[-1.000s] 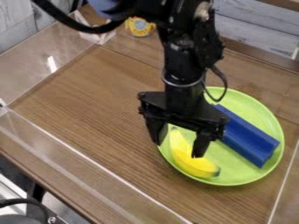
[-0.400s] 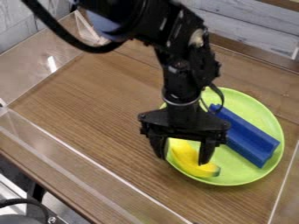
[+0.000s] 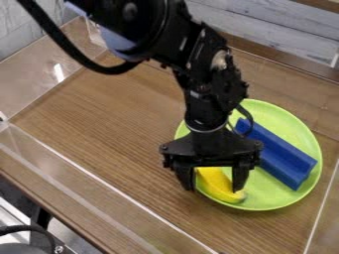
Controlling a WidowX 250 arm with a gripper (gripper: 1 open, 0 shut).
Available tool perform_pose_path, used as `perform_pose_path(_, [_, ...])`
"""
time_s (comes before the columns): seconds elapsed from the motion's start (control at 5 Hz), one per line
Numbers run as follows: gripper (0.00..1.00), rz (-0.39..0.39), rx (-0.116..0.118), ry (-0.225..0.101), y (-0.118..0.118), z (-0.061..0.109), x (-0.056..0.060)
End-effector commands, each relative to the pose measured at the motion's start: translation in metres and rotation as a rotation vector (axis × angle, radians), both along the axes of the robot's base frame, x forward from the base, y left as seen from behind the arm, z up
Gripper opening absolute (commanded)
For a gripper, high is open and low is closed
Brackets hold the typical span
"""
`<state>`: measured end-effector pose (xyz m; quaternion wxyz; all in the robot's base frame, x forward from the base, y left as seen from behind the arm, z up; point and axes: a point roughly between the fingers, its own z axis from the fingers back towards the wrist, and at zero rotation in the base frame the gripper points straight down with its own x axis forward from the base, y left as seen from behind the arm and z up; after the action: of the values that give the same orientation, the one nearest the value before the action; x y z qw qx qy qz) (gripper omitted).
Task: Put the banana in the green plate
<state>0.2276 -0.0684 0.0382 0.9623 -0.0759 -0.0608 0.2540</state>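
Camera view: one banana (image 3: 220,185), small, smooth, yellow, slightly curved, lies in one lime-green plate (image 3: 294,125) beside one dark-blue block (image 3: 276,148). One tool (image 3: 211,179), fingers spread wide, straddles it above the wooden table (image 3: 93,119).

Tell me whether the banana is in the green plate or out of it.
In. The banana lies on the green plate beside a blue block, with the open gripper straddling it.
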Motion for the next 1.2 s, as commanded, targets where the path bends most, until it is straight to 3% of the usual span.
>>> perform_pose_path(0.0, [1.0,0.023,-0.018,-0.026,-0.003,0.0,0.002])
perform_pose_path(0.4, [1.0,0.07,-0.038,-0.028,-0.006,-0.008,0.001])
perform_pose_path(0.6, [0.0,0.082,-0.046,-0.027,-0.008,-0.011,0.001])
perform_pose_path(1.0, [0.0,0.055,-0.024,-0.021,-0.001,-0.004,0.001])
